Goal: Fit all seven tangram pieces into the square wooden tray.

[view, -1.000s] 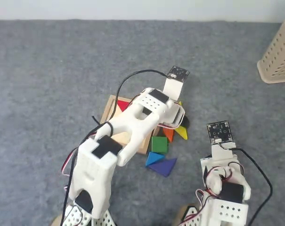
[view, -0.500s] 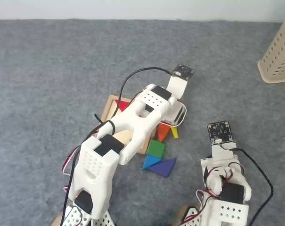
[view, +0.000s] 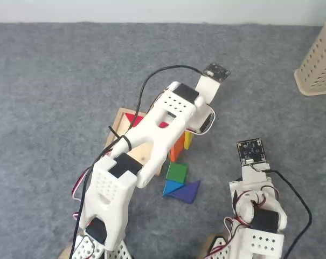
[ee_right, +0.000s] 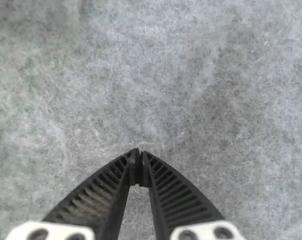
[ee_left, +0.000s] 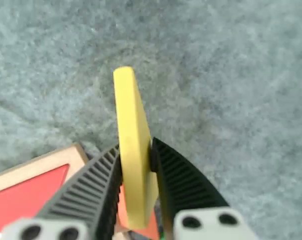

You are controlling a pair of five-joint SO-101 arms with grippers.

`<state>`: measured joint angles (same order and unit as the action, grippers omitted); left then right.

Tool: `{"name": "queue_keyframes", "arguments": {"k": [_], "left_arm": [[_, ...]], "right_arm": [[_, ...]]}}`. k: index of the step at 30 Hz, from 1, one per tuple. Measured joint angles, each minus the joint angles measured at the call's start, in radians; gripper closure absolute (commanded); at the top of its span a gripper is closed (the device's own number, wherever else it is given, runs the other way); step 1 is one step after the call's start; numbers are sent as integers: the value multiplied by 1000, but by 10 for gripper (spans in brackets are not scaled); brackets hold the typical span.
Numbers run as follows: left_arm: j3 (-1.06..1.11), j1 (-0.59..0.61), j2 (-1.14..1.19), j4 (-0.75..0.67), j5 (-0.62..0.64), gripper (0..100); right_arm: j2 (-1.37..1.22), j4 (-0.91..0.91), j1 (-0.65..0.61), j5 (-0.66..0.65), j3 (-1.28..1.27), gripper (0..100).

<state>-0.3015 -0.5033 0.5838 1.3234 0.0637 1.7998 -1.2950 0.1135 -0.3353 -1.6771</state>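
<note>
Grey felt bench (view: 55, 81), two arms at its near side. Now the left pincer (ee_left: 135, 150) pinches the yellow piece (ee_left: 130, 115) on edge. One second back that piece sat low by the orange piece (view: 176, 151), farther from the wooden tray (ee_left: 46, 162); it has since been raised and carried trayward. The tray, with the red piece (ee_left: 31, 192) seated in it, lies just below and beside the pincer. The green piece (view: 177, 171), blue piece (view: 172, 187) and purple piece (view: 189, 191) lie loose by the tray's near right corner. The right pincer (ee_right: 140, 167) is pressed together over bare felt. Judgement: pick done, placement pending.
</note>
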Motion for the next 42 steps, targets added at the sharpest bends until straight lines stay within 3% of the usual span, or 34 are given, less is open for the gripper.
{"name": "queue_keyframes", "arguments": {"k": [6, 12, 22, 26, 34, 38, 42], "left_arm": [[-126, 14, 0, 130, -60, 967], [-224, 123, -40, 241, -121, 967], [-224, 367, -261, 370, -262, 969], [-101, 445, -359, 373, -307, 969], [454, 552, -720, 127, -391, 967], [712, 549, -821, 2, -400, 967], [850, 574, -821, -115, -321, 967]], "right_arm": [[0, 0, 0, 0, 0, 992], [0, 0, 0, 0, 0, 992], [0, 0, 0, 0, 0, 992], [0, 0, 0, 0, 0, 992], [0, 0, 0, 0, 0, 992], [0, 0, 0, 0, 0, 992], [0, 0, 0, 0, 0, 992]]}}
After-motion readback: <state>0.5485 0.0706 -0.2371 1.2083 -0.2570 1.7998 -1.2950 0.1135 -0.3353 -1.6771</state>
